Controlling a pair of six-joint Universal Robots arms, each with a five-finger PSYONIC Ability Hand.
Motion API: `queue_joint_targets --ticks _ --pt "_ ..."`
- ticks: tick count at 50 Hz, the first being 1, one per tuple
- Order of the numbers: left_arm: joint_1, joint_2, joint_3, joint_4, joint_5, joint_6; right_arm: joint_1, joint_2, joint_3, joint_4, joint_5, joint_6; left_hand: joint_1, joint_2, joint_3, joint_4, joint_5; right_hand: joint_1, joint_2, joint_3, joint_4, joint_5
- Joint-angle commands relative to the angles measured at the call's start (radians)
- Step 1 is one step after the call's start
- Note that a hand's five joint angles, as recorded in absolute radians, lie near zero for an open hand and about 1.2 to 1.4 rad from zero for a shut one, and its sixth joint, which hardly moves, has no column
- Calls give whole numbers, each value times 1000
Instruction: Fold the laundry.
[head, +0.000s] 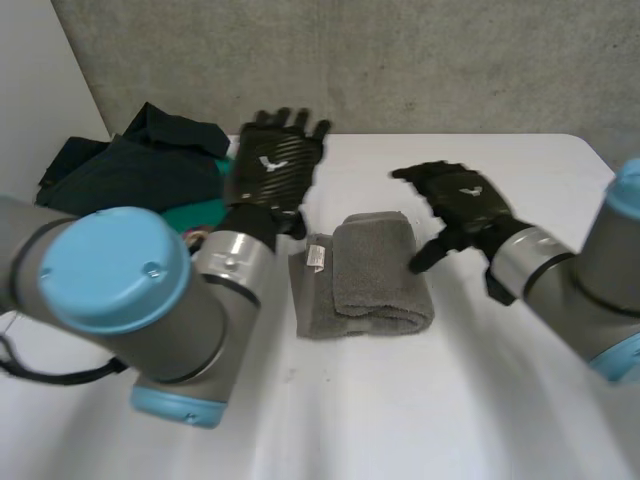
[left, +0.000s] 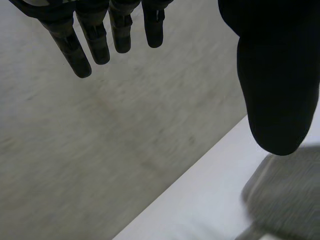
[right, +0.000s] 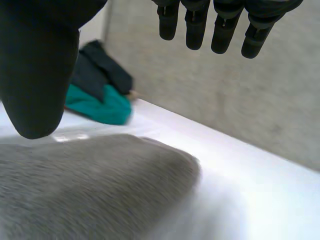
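Nearest the camera sits the left arm (head: 130, 300), its blue cap high over the white table (head: 420, 400). Beyond it the left hand (head: 272, 170) hovers palm down with straight, spread fingers (left: 75, 47) and holds nothing. It is just beside the far left corner of the grey towel (head: 365, 275). That towel lies folded in the middle of the table between the two hands, a white label (head: 315, 257) showing on its left side. The right hand (head: 470, 200) hangs by the towel's right edge, fingers (right: 225, 25) loose and apart, past the towel's far end. Its thumb (right: 35, 75) points down at the cloth, though contact cannot be told. Dark clothes (head: 140, 165) and a green cloth (head: 195, 215) are heaped at the table's far left, well apart from the towel
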Motion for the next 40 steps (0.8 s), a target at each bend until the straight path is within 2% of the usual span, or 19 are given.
queue_joint_targets --ticks 1,8,11,15,16,20,28,40 --pt "-40 -209 233 -94 104 -117 -86 6 -38 143 41 28 6 -8 -14 -4 -25 -58 -45 -40 -40 -50" --pt "-54 -437 476 -320 96 -123 -75 98 -104 175 37 25 9 -5 -11 -1 -22 -58 -45 -40 -40 -50" --pt "-54 -480 525 -380 82 -122 -72 126 -134 195 30 25 15 1 -5 4 -17 -58 -45 -40 -40 -50" --pt "-52 -504 554 -451 12 -114 -69 168 -176 213 26 25 27 13 6 16 -5 -58 -45 -40 -40 -50" --pt "-51 -504 556 -467 -32 -109 -66 175 -186 218 26 24 27 13 6 16 -5 -58 -45 -40 -40 -50" --pt "-51 -491 551 -490 -135 -51 -14 211 -233 250 18 24 27 13 6 16 -5 -58 -45 -40 -40 -50" --pt "-52 -477 527 -538 -241 159 84 299 -318 289 11 22 15 1 -5 4 -17 -58 -45 -40 -40 -50" --pt "-46 -426 444 -532 -267 180 132 388 -374 289 72 -70 18 4 -2 7 -14 -58 -45 -40 -40 -50"
